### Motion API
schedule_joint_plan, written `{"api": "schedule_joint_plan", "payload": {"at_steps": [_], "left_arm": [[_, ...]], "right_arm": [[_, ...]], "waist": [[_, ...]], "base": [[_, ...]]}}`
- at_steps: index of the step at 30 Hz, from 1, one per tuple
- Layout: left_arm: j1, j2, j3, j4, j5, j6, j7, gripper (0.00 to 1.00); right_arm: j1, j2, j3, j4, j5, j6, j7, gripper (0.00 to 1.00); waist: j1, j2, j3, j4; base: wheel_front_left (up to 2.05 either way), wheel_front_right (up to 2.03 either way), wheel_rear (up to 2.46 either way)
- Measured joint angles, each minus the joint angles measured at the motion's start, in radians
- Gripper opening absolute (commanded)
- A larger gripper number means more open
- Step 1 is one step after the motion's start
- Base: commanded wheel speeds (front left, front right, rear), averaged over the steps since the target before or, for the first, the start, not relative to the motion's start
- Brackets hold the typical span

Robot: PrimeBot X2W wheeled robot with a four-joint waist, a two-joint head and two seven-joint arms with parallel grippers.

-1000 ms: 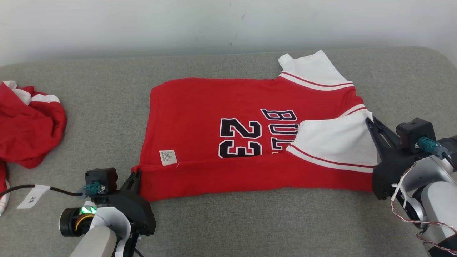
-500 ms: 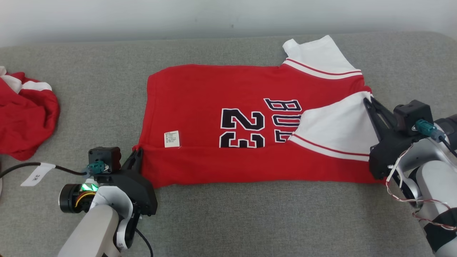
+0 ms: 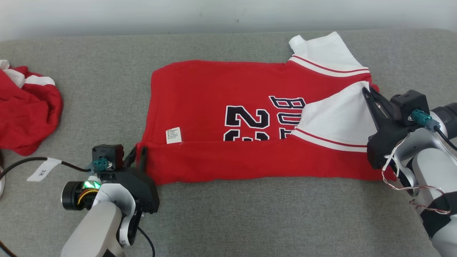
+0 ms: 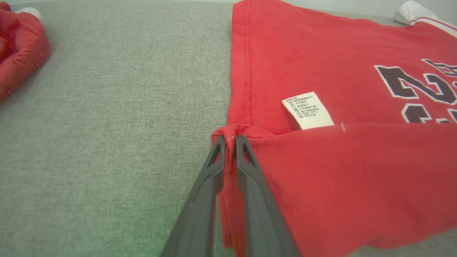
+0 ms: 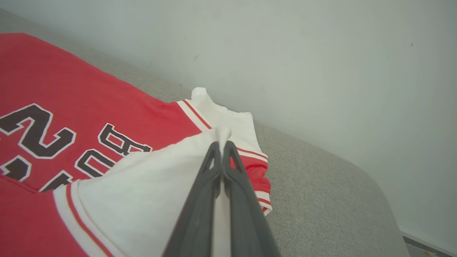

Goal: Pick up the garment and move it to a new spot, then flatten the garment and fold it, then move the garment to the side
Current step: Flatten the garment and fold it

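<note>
A red jersey [image 3: 214, 89] lies flat across the middle of the grey tabletop [image 3: 250, 214], hem to the left and white sleeves to the right. Its near long edge is folded over onto the body, covering the lower part of the number 23. A white label [image 3: 173, 135] lies at the fold line. The left gripper [image 3: 139, 150] sits at the folded hem corner, fingers narrowly parted with red cloth between them; whether they pinch it cannot be told. The right gripper [image 3: 365, 90] is closed on the edge of the near sleeve [image 3: 335, 117], which lies over the lettering. A second garment [image 3: 28, 107], also red, lies crumpled at the far left, well apart.
</note>
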Motion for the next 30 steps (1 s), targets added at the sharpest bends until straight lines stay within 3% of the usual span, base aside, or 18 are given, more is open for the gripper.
{"api": "schedule_joint_plan", "payload": {"at_steps": [1, 4, 5, 6, 13, 18, 30], "left_arm": [[-0.001, -0.001, -0.001, 0.004, 0.000, 0.000, -0.002, 1.00], [-0.003, -0.007, -0.005, 0.017, 0.000, 0.000, -0.003, 1.00], [-0.004, -0.008, -0.006, 0.021, 0.000, 0.000, -0.006, 1.00], [-0.006, -0.008, -0.006, 0.026, 0.000, 0.000, -0.011, 1.00], [0.006, -0.004, -0.006, 0.043, -0.002, 0.000, -0.036, 1.00], [0.048, -0.002, -0.007, 0.034, -0.011, 0.000, -0.040, 1.00], [0.147, 0.001, 0.007, -0.005, -0.062, 0.030, -0.020, 1.00]], "right_arm": [[-0.008, 0.001, 0.005, 0.010, 0.000, 0.000, -0.007, 0.00], [-0.023, 0.003, 0.004, 0.049, 0.000, 0.000, -0.035, 0.00], [-0.029, 0.005, 0.003, 0.066, 0.002, 0.000, -0.039, 0.89], [-0.035, 0.009, -0.001, 0.081, 0.005, 0.000, -0.040, 1.00], [-0.040, 0.041, -0.059, 0.127, 0.014, 0.000, -0.072, 1.00], [-0.017, 0.058, -0.122, 0.108, 0.036, 0.000, -0.022, 1.00], [0.230, 0.125, -0.246, -0.124, 0.048, 0.000, 0.201, 1.00]], "waist": [[0.0000, 0.0000, 0.000, 0.002], [0.0000, 0.0000, -0.001, 0.007], [0.0000, 0.0000, -0.002, 0.009], [0.0000, 0.0000, -0.003, 0.011], [0.0000, 0.0000, -0.033, 0.017], [0.0000, -0.0001, -0.062, 0.019], [-0.0002, -0.0003, -0.144, -0.009]], "base": [[0.00, 0.00, 0.00], [0.00, 0.00, 0.00], [0.00, 0.00, 0.00], [0.00, 0.00, 0.00], [0.00, 0.00, 0.00], [0.00, 0.00, 0.00], [0.00, 0.00, 0.00]]}}
